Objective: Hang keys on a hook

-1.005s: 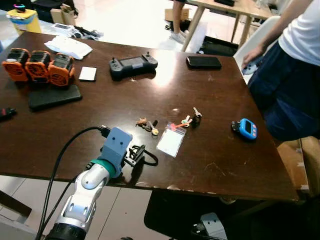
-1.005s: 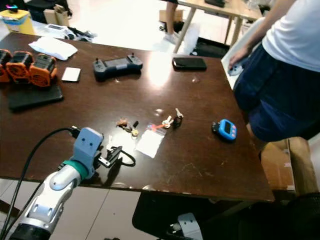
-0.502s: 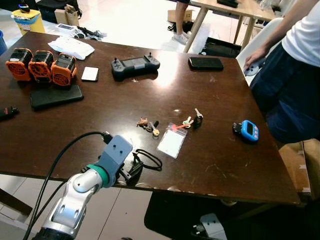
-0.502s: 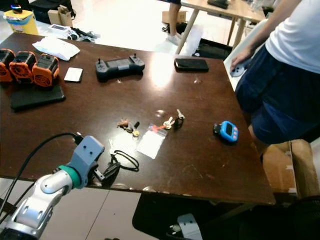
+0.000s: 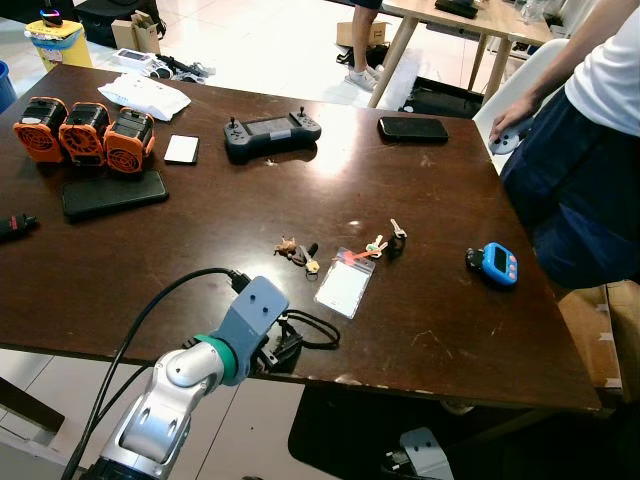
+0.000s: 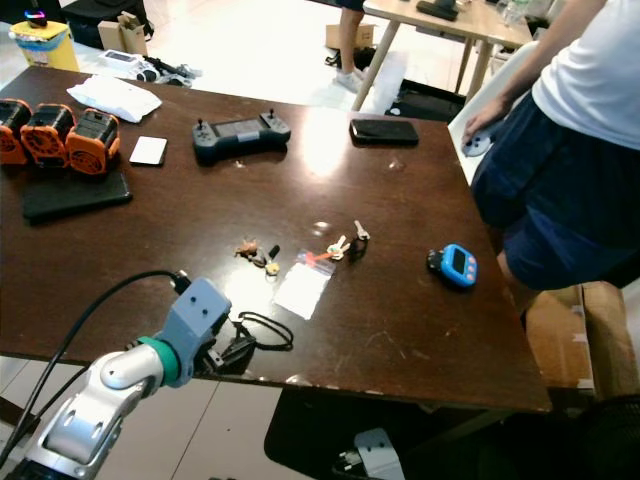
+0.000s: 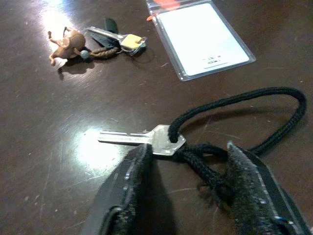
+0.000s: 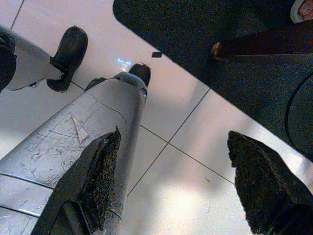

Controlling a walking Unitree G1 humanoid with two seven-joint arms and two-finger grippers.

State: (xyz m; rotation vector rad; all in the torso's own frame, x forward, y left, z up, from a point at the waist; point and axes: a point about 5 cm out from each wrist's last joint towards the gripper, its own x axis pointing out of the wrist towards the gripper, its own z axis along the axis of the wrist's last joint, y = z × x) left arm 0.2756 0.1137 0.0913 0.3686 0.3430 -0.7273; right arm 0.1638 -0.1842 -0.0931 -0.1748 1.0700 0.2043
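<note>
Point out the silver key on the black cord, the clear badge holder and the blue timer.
silver key (image 7: 128, 138): left wrist view, on its blade.
clear badge holder (image 5: 343, 288): left eye view, on the white card.
blue timer (image 5: 496, 264): left eye view, on its face.

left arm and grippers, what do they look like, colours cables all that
The left arm is silver metal with a teal-green ring at the wrist, capped by a light blue boxy housing. A thick black cable loops from that housing back down along the arm. The left gripper has two long black fingers with rough, textured inner faces. The right gripper has the same black fingers with coarse, worn-looking pads.
</note>
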